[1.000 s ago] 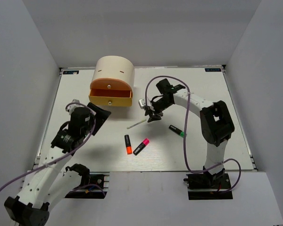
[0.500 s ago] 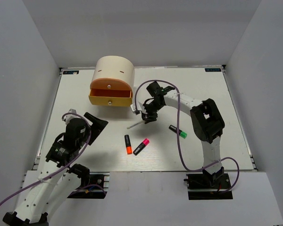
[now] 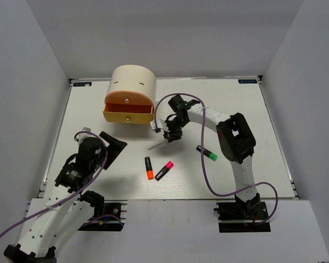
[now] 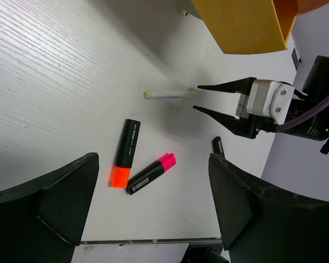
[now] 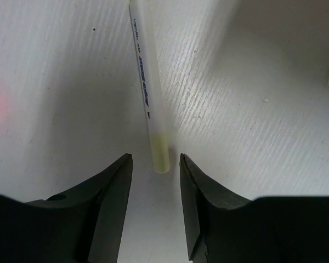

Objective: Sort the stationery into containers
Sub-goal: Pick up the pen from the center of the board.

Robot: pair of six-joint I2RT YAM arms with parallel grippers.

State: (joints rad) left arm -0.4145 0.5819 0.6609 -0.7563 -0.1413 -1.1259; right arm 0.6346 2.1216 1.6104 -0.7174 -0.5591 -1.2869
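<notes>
Right wrist view: the right gripper [image 5: 153, 164] stands open astride the pen [image 5: 145, 82] tip on the table [image 3: 236, 109], gripping nothing (left gripper [image 4: 153, 158] also open), while the orange highlighter [image 3: 148, 167], pink highlighter [image 3: 164, 170] and green highlighter [image 3: 207, 153] lie loose, so sorting seems mostly ahead.

Your right arm [image 3: 234, 135] stands up from its base at the near right, folds at a high elbow and stretches left toward the middle of the table [image 3: 247, 104]. Its wrist is bent down, so your right gripper [image 5: 153, 164] points at the surface with its tips low. The jaws are parted by a narrow gap and clamp nothing. Your left arm [image 3: 71, 174] rises from the near left base and leans toward the far side. Your left gripper [image 4: 152, 158] hangs above the table, angled down and to the right, jaws spread wide and empty.
</notes>
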